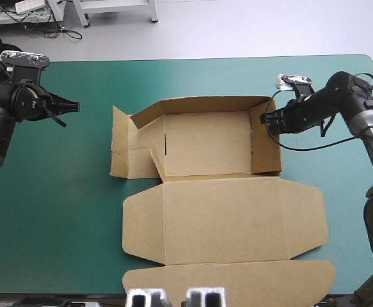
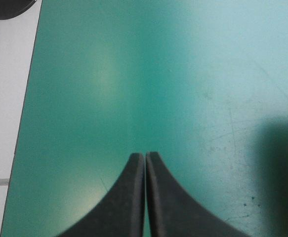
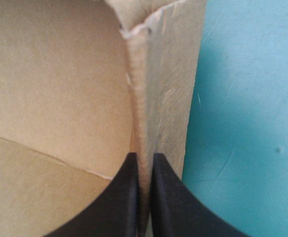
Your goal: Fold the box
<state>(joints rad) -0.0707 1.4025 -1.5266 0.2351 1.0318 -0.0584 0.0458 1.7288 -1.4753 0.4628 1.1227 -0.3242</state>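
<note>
I count one brown cardboard box cut from a single sheet, and two black fin-fingered hands. The box lies mid-counter on the teal-green cover. Its open tray faces up on the far side, with its long axis running left to right. The lid panel lies flat and points toward the near edge. The far wall and the right wall stand up, while the left-end flaps are splayed outward. My right hand is clenched on the top edge of that right wall, with one finger inside the tray and one outside. My left hand is pressed closed with nothing in it. It sits over bare cover, apart from the box's left end.
</note>
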